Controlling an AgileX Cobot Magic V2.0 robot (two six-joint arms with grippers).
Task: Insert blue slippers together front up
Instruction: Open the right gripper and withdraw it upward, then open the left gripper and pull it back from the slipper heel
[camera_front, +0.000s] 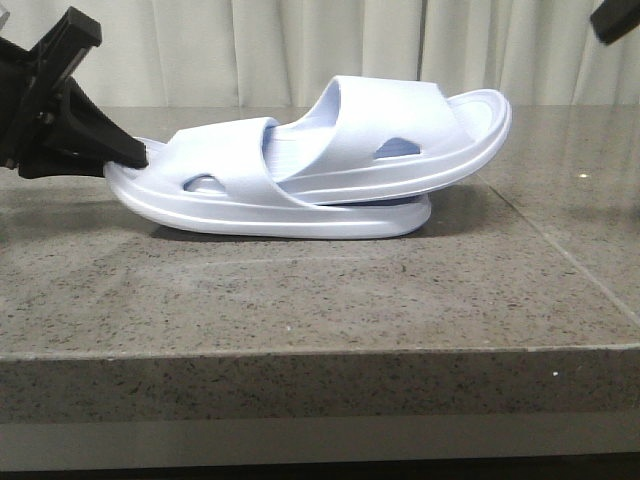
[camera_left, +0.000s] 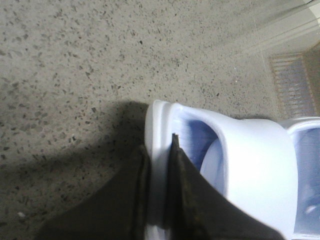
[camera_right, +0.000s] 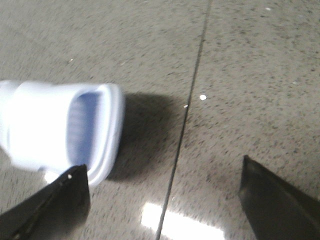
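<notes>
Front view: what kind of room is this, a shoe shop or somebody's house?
Hard to say; probably a robot test bench rather than a shop. There is only a speckled stone table, a plain pale curtain behind it, and one pair of blue slippers handled by the left gripper.

Likely a lab test bench; speckled stone slab (camera_front: 300, 300); pale curtain (camera_front: 250, 50) behind.

blue slippers (camera_front: 320, 165) | pale moulded slides, oval side holes | nested, upper tilted up | on stone table
</notes>
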